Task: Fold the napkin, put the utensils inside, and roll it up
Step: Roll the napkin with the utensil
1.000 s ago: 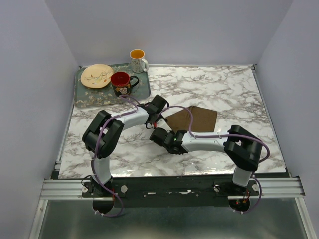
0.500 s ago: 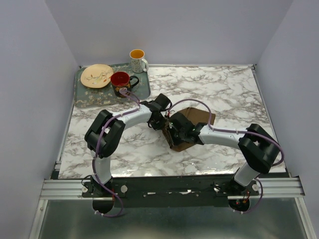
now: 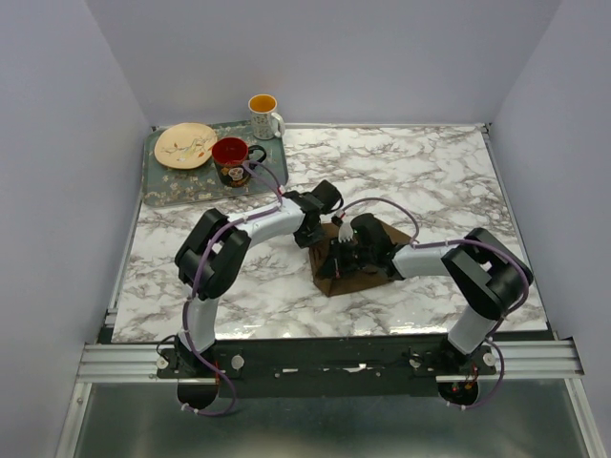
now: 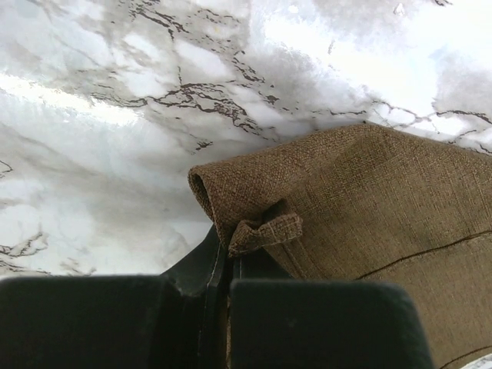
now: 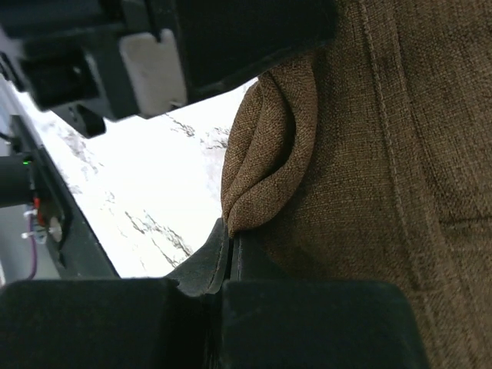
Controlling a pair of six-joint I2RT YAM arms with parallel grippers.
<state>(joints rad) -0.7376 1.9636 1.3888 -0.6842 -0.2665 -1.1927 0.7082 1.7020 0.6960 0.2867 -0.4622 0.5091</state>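
over table (image 3: 430, 172), arms bent inward, left pincer (image 4: 224, 257), right pincer (image 5: 229, 240) nipping napkin (image 4: 369, 200)

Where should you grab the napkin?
By its edge, sliding in low from the side. The napkin is thin, floppy cloth on the table, so only a bunched edge can be pinched, as the left gripper and right gripper do.

Left gripper (image 3: 320, 239) and right gripper (image 3: 342, 253) crowd each other on the napkin (image 3: 348, 283), little gap between them. Far left of the left jaws stand tray (image 3: 167, 196), plate (image 3: 185, 144), red mug (image 3: 231, 157) and white mug (image 3: 263, 115). Bare table (image 3: 458, 181) spreads beyond the right jaws.
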